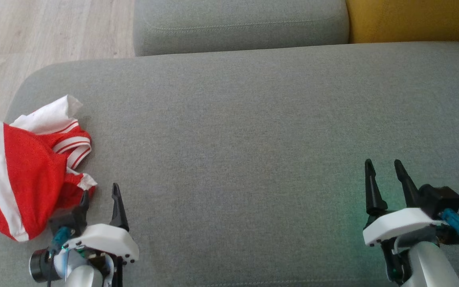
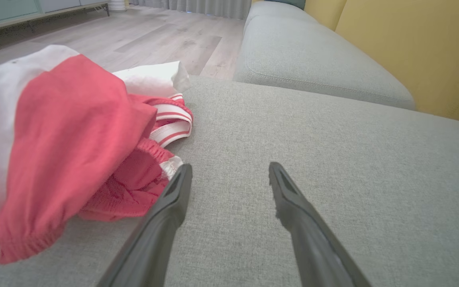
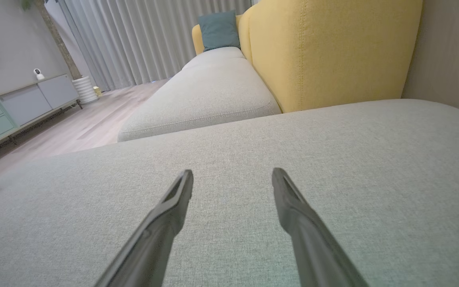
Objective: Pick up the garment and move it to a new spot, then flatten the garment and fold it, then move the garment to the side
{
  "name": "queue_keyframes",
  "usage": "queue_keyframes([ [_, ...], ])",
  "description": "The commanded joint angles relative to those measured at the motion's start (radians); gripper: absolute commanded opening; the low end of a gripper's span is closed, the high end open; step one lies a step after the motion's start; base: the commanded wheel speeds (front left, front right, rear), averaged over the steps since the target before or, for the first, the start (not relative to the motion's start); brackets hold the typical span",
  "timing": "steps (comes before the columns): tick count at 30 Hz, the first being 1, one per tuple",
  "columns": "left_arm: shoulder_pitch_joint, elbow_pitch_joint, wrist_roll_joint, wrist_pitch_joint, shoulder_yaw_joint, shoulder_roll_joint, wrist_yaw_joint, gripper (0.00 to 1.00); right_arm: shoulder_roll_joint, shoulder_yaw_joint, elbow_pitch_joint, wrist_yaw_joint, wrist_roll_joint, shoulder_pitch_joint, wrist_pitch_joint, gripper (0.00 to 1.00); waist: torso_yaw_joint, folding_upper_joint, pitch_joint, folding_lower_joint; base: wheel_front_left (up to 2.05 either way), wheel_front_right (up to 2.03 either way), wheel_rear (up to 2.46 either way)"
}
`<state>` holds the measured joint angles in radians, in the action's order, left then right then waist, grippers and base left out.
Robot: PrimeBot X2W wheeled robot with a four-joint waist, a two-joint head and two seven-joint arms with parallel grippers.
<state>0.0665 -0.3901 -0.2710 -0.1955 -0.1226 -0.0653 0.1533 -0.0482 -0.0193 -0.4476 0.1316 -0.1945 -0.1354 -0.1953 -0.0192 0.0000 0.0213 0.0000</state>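
Garment (image 1: pixel 22 171) bunched at sofa seat's (image 1: pixel 245 139) left edge. Left pincer (image 1: pixel 100 191) apart, just beside it. Right pincer (image 1: pixel 383 162) apart, well away.

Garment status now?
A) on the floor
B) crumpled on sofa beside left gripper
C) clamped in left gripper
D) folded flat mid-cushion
B: the garment lies bunched on the sofa beside the open left gripper, with only bare fabric of the cushion between its fingers.
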Motion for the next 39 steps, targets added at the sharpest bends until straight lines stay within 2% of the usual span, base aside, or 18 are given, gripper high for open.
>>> queue_keyframes([
  [1, 0.052, 0.026, 0.046, -0.019, 0.017, -0.024, 0.013, 1.00, -0.004, 0.016, 0.027, -0.001, 0.049, -0.058, -0.019, 1.00, 0.000, 0.0000, -0.001, 0.0000, 0.00, 0.00, 0.00],
  [18, 0.047, 0.022, 0.232, -0.066, 0.019, -0.020, 0.051, 1.00, -0.002, -0.008, 0.028, -0.001, 0.252, -0.057, -0.066, 1.00, 0.000, 0.0000, -0.013, 0.0000, 0.00, 0.00, 0.00],
  [25, 0.048, 0.029, 0.240, -0.066, 0.023, -0.016, 0.044, 1.00, -0.002, -0.003, 0.039, -0.001, 0.235, -0.053, -0.066, 1.00, 0.023, 0.0000, -0.011, 0.0000, 0.00, 0.00, 0.00],
  [31, 0.057, 0.038, 0.241, -0.066, 0.030, -0.015, 0.038, 1.00, -0.002, 0.014, 0.046, -0.001, 0.214, -0.050, -0.066, 1.00, 0.098, 0.0000, -0.012, 0.0000, 0.00, 0.00, 0.00],
  [39, 0.072, 0.066, 0.238, -0.066, 0.056, -0.029, 0.026, 1.00, -0.002, 0.025, 0.051, -0.001, 0.180, -0.035, -0.066, 1.00, 0.293, 0.0000, -0.015, 0.0000, 0.00, 0.00, 0.00],
])
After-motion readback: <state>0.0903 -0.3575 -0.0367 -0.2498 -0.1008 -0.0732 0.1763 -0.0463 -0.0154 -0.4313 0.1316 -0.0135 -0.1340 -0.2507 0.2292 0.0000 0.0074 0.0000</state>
